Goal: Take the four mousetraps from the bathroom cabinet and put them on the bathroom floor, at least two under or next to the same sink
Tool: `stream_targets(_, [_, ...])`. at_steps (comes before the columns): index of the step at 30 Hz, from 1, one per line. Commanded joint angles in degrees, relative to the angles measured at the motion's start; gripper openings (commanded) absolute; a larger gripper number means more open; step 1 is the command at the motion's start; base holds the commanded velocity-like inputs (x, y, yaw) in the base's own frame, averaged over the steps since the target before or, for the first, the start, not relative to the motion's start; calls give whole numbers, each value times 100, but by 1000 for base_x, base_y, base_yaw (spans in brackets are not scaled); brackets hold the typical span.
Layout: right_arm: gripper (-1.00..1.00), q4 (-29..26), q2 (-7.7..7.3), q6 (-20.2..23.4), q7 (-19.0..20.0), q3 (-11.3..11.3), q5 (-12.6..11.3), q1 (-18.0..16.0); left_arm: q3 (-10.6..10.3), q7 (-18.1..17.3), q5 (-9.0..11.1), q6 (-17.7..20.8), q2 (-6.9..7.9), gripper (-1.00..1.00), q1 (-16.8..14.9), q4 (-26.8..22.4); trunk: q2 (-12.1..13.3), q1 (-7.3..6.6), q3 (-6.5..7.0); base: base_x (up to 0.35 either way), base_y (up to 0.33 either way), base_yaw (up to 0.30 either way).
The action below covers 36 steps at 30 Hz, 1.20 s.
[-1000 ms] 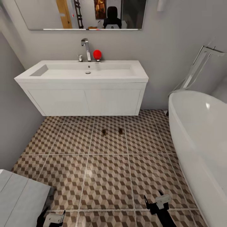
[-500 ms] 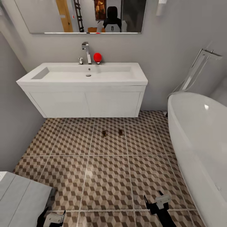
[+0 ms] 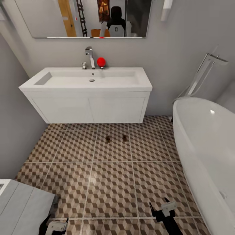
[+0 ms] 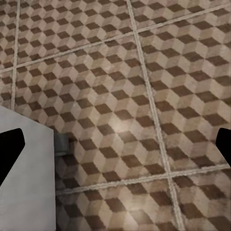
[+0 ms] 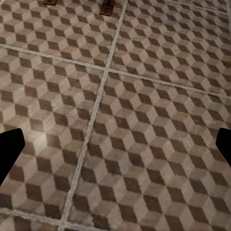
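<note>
A home bathroom: sink (image 3: 85,80) under a mirror (image 3: 88,18) at 12 o'clock, tub (image 3: 204,143) at 3 o'clock, tiled floor (image 3: 111,182).

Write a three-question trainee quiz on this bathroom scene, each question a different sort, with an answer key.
1. True or false: two mousetraps lie on the bathroom floor in front of the bathroom sink.
2. What stands beside the chrome tap on the sink? A) red ball B) green bottle C) blue cup
3. Fill in: both the left gripper and the right gripper are ____ and empty.

Key: 1 true; 2 A, the red ball; 3 open.
</note>
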Motion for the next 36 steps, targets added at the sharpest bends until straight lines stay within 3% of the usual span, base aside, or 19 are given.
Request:
stream_targets(1, [100,2,-1,-12,-35,50,-15,-3,-49,55,13,-14,4,100,-8,-16,39,-23,15,0,0,0])
stream_targets(18, [100,2,-1,-12,-35,50,-15,-3,-49,55,13,-7,-11,100,14,-16,721,-396,320,0,0,0])
stream_targets(25, [100,2,16,3,-35,50,-15,-3,-49,55,13,8,-158,100,23,163,1002,-550,446,0,0,0])
stream_targets(30, [100,2,11,5,-35,50,-15,-3,-45,61,19,17,-536,100,23,559,1202,-660,535,0,0,0])
stream_targets(32, [100,2,7,5,-35,50,-15,-3,-40,64,20,19,-795,100,24,828,1283,-704,571,0,0,0])
stream_targets(34, [100,2,7,6,-35,50,-15,-3,-14,82,30,20,-1245,100,24,1281,1363,-748,607,0,0,0])
stream_targets(36, [100,2,8,6,-35,50,-15,-3,17,86,60,20,-1399,100,24,1441,1443,-792,643,0,0,0])
